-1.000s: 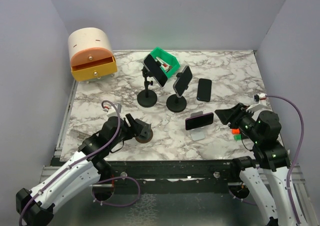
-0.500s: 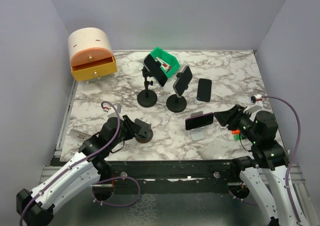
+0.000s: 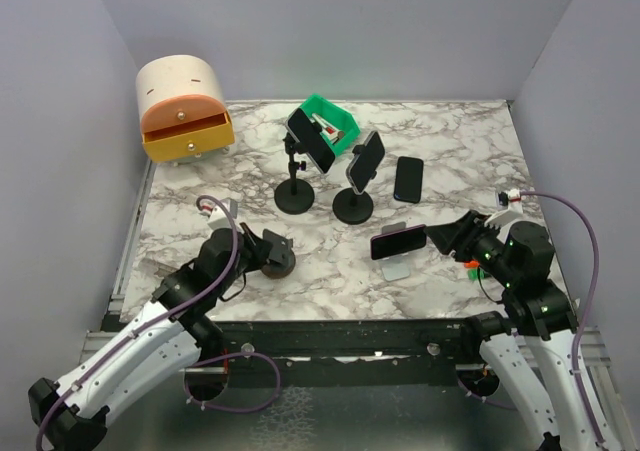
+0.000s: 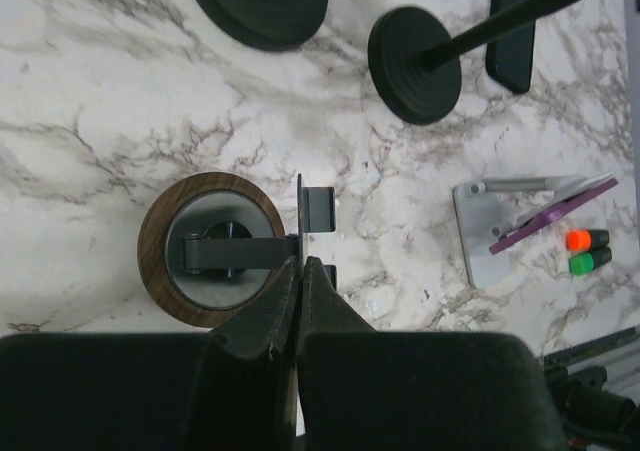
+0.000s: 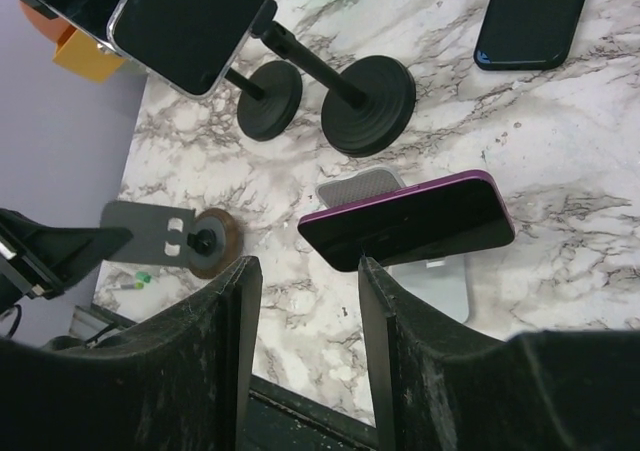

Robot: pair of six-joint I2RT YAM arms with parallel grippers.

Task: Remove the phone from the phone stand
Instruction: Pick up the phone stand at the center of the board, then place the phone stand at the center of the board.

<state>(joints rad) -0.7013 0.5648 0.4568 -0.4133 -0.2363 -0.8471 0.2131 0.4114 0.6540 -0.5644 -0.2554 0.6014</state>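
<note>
The purple phone (image 3: 399,240) leans on the little grey stand (image 3: 398,267) near the front right of the marble surface (image 3: 200,186). It lies sideways, so its long side runs left to right. The right claw (image 3: 438,235) is just beside the phone's right end and points at it with its fingers spread partway and nothing between them, so I think this arm is the one to take it. The left claw (image 4: 301,266) is well apart from the phone, pressed together at the thin plate of an empty stand (image 4: 211,249) with a round wooden foot, and I cannot tell if it is pinching that plate.
</note>
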